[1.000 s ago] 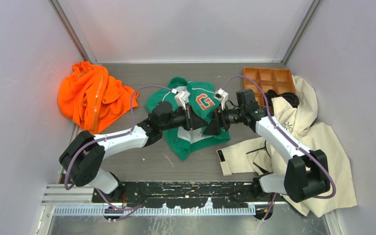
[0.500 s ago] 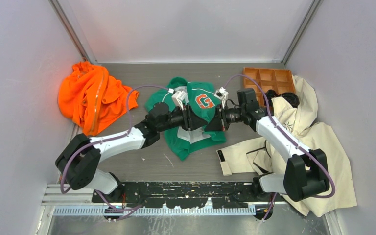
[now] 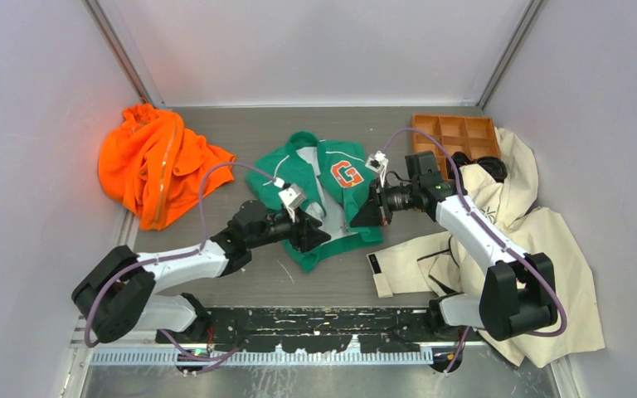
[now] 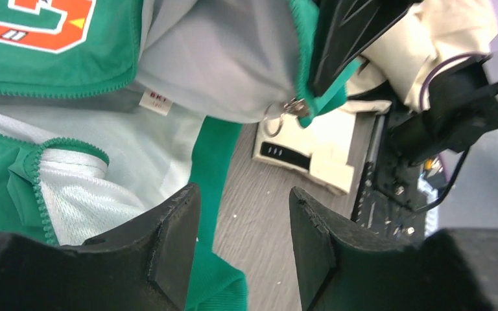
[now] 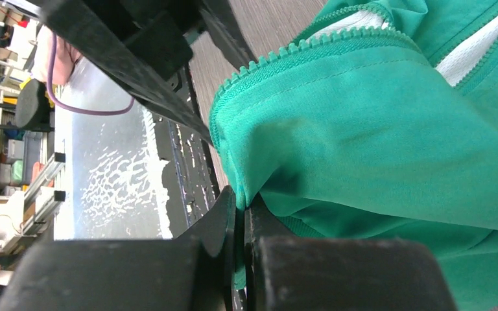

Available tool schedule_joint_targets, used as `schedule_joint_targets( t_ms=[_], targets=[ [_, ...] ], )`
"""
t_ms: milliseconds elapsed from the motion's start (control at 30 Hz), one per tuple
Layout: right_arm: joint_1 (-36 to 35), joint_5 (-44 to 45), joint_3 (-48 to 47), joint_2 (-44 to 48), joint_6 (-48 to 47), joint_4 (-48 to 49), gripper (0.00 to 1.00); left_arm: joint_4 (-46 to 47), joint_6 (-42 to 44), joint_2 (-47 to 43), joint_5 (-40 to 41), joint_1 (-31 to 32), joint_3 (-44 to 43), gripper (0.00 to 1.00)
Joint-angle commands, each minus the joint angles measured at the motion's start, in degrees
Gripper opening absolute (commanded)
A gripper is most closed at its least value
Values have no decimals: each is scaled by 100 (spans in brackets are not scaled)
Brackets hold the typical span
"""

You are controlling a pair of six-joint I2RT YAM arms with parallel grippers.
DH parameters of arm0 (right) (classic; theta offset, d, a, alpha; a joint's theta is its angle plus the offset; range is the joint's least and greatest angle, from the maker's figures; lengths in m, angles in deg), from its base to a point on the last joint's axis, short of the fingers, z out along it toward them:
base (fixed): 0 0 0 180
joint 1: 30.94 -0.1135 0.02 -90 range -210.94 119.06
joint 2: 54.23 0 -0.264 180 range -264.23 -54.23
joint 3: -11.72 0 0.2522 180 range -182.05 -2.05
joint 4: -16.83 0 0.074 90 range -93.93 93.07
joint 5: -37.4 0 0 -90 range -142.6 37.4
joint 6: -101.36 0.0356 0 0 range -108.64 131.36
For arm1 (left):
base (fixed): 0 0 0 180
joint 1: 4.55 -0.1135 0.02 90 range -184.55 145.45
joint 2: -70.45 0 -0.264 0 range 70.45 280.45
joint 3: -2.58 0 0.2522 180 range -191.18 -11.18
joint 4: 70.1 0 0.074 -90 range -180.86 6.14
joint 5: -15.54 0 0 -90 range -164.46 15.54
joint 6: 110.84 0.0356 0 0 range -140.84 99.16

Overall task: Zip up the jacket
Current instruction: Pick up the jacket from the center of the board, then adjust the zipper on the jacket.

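The green jacket [image 3: 342, 192] with its orange "G" patch [image 3: 347, 172] lies in the middle of the table, front open and pale lining [image 4: 220, 58] showing. My right gripper [image 3: 365, 214] is shut on the jacket's right front edge, with green fabric pinched between its jaws [image 5: 240, 202] just below the zipper teeth [image 5: 285, 52]. The metal zipper pull [image 4: 290, 107] with its ring hangs at that held edge. My left gripper [image 3: 311, 235] hovers over the jacket's lower hem, open, with only tabletop and a green strip [image 4: 215, 162] between its fingers [image 4: 243, 217].
A bright orange garment [image 3: 162, 162] lies at the back left. A cream coat [image 3: 506, 224] spreads over the right side, with a tag [image 3: 379, 274] near its front edge. An orange-brown compartment tray [image 3: 456, 133] sits at the back right. Grey walls enclose the table.
My left gripper opened, let go of the jacket and drew back toward the near left. My right gripper closed on the jacket's front edge. The front flap now lies open.
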Motion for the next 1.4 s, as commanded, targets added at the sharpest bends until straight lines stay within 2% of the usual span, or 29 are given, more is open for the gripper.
schedule_joint_targets(
  t_ms=[0, 233, 333, 567, 900, 1000, 1267, 1367],
  targets=[
    [16, -385, -263, 6, -317, -184, 1, 1167, 637, 496, -261, -1, -56, 53],
    [13, -323, -333, -25, -628, -452, 1, 1446, 1650, 1000, -649, 7, -423, 53],
    [11, -320, -349, -79, -631, -453, 1, 1435, 1630, 1066, -849, 60, -545, 53],
    [13, -368, -369, -184, -625, -462, 1, 2056, 1535, 1434, -806, 241, -399, 53],
    [14, -362, -378, -192, -630, -465, 1, 1934, 1448, 1663, -753, 240, -732, 46],
    [9, -364, -385, -192, -620, -463, 1, 1995, 1351, 1709, -743, 240, -720, 38],
    [9, -289, -395, -197, -602, -456, 1, 1827, 1391, 1513, -622, 240, -633, 2],
    [9, -202, -395, -197, -545, -425, 1, 1757, 1394, 1345, -557, 242, -586, 0]
  ],
)
